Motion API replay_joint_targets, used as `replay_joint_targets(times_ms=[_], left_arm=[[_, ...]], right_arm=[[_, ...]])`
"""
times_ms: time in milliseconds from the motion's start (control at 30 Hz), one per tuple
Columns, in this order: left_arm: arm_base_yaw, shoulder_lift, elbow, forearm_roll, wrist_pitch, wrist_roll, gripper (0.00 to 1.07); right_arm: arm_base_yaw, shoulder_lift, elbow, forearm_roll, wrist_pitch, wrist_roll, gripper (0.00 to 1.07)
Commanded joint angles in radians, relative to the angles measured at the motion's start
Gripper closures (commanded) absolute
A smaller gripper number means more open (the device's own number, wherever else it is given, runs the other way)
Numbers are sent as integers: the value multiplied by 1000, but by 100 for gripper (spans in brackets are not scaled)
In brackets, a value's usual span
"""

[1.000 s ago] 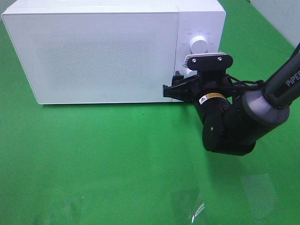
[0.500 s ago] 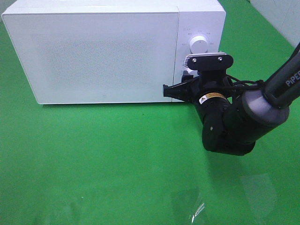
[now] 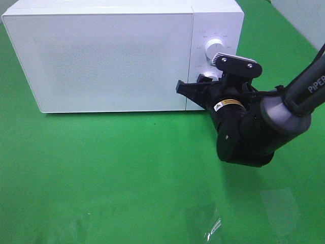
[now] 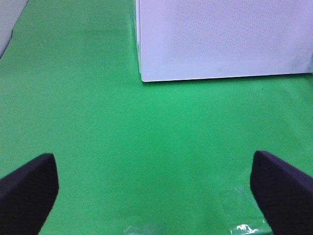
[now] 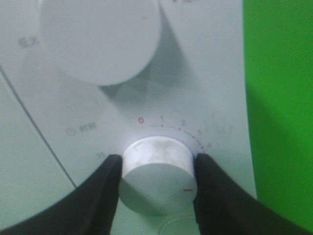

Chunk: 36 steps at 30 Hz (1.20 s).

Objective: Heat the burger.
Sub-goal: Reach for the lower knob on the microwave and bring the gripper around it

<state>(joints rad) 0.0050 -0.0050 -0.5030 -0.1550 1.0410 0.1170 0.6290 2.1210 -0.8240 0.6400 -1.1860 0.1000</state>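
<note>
Burger shows in no view; right hand (image 5: 157, 160) clamps the microwave (image 3: 101, 56) lower dial (image 5: 156, 182), left hand (image 4: 154, 183) spread open.

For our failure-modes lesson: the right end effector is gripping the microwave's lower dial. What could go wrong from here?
1. The right end effector pinches the lower dial only at its sides, so it may slip mid-turn.
2. The dial's red marker sits past the printed 4, so further turning could overheat the food.
3. The wrist's camera bracket is close to the upper dial and might nudge it.
</note>
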Motion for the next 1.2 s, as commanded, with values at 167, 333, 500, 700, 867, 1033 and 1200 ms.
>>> replay_joint_targets(times_ms=[167,333,500,700,867,1033,1200], left_arm=[[1,-20,0,-7,-9,-2,7],[1,-20,0,-7,-9,-2,7],[1,-20,0,-7,-9,-2,7],[1,-20,0,-7,-9,-2,7],[1,-20,0,-7,-9,-2,7],[1,-20,0,-7,-9,-2,7],[1,-20,0,-7,-9,-2,7]], right_arm=[[-8,-4,-70,-121,-120,729,107],[-8,-4,-70,-125,-125,1011,107],[-8,-4,-70,-131,-125,1236,107],[-8,-4,-70,-136,-126,1248,107],[-8,-4,-70,-136,-155,1176,107],[-8,-4,-70,-135,-155,1176,104],[-8,-4,-70,-128,-150,1170,94]])
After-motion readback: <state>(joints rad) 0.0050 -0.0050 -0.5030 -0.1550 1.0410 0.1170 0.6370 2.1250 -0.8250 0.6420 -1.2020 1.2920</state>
